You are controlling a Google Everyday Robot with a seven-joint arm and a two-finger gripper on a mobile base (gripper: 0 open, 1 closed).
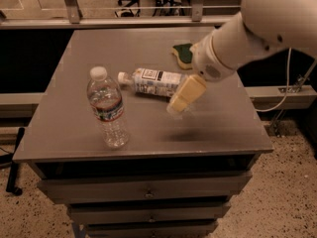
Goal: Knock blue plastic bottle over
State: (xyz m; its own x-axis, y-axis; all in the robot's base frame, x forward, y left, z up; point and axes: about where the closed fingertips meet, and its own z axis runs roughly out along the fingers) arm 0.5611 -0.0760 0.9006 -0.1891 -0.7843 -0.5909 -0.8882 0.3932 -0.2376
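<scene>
The blue plastic bottle [151, 82] lies on its side on the grey table [69, 118], white cap pointing left, pale label with a dark square logo facing up. My gripper [181, 98] hangs above the table just right of the bottle's base, its cream fingers pointing down and left. It holds nothing that I can see. The white arm reaches in from the upper right.
A wider ribbed clear bottle [108, 108] with a red-and-green label band stands upright at the front left. A green and yellow sponge [183, 53] lies at the back right. Drawers sit below the front edge. A rail runs behind the table.
</scene>
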